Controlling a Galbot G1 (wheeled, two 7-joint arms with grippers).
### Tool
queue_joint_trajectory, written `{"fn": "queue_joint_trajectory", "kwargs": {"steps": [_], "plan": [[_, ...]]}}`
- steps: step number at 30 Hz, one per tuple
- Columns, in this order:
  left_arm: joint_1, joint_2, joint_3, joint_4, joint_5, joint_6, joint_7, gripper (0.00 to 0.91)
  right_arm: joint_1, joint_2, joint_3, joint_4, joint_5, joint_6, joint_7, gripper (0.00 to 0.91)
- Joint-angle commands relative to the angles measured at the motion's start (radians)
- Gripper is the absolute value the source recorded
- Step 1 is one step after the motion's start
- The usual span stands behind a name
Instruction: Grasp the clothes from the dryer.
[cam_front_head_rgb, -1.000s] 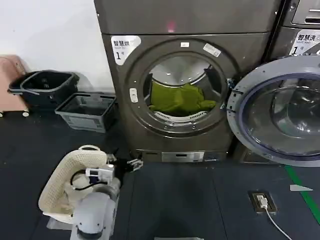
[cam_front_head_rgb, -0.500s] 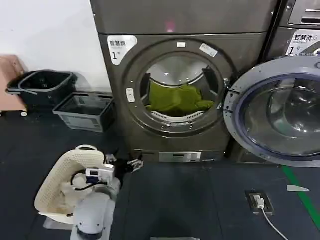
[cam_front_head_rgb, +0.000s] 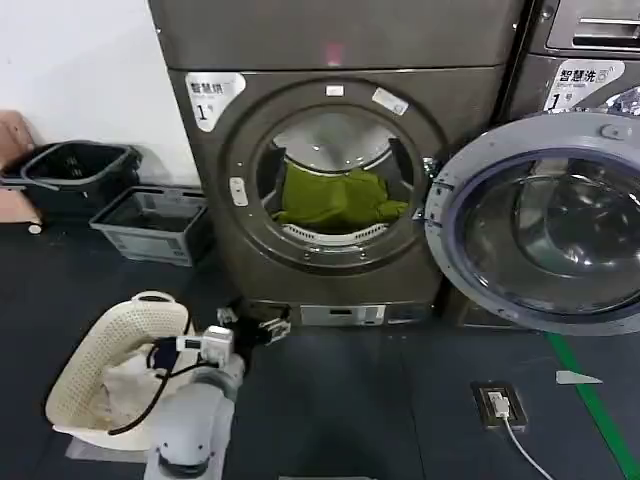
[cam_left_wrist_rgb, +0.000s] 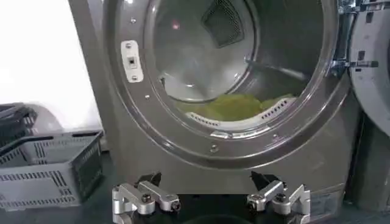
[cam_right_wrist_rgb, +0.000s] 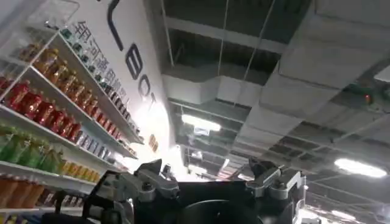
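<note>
The dryer (cam_front_head_rgb: 210, 230) stands straight ahead, its white label marked "1" at the upper left of the front. Its chrome-rimmed glass door (cam_front_head_rgb: 540, 230) is swung open to the right. The olive-green clothes (cam_front_head_rgb: 330, 198) lie heaped in the lower part of the drum, also seen through the porthole as clothes (cam_left_wrist_rgb: 234, 106). My left gripper (cam_front_head_rgb: 252, 322) hangs low near the floor in front of the dryer's base, open and empty, well below the porthole; the left wrist view shows this gripper (cam_left_wrist_rgb: 207, 181) facing the dryer front (cam_left_wrist_rgb: 122, 131). My right gripper (cam_right_wrist_rgb: 206, 167) is open, empty and pointed up at a ceiling.
A cream basket (cam_front_head_rgb: 80, 370) with whitish cloth sits on the floor by my left arm. A grey crate (cam_front_head_rgb: 150, 222) and a dark bin (cam_front_head_rgb: 75, 172) stand left of the dryer. A neighbouring machine (cam_front_head_rgb: 580, 70) is behind the open door. A floor socket (cam_front_head_rgb: 497, 404) lies at the right.
The dryer, door and baskets have slid leftward in the head view, so my view has turned right. The left gripper stays open and low before the dryer base.
</note>
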Motion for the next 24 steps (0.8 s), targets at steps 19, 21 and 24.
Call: {"fn": "queue_joint_trajectory", "kwargs": {"steps": [19, 21, 24], "plan": [[0.004, -0.005, 0.011, -0.006, 0.003, 0.049, 0.005, 0.907, 0.001, 0.002, 0.006, -0.016, -0.001, 0.004, 0.002, 0.907], [0.002, -0.003, 0.01, -0.004, 0.001, 0.049, 0.005, 0.907, 0.003, 0.003, 0.004, -0.016, -0.001, 0.004, 0.002, 0.907], [0.0, -0.005, 0.011, 0.001, 0.002, 0.049, 0.004, 0.907, 0.003, 0.005, 0.003, -0.018, -0.003, 0.005, 0.001, 0.907]]}}
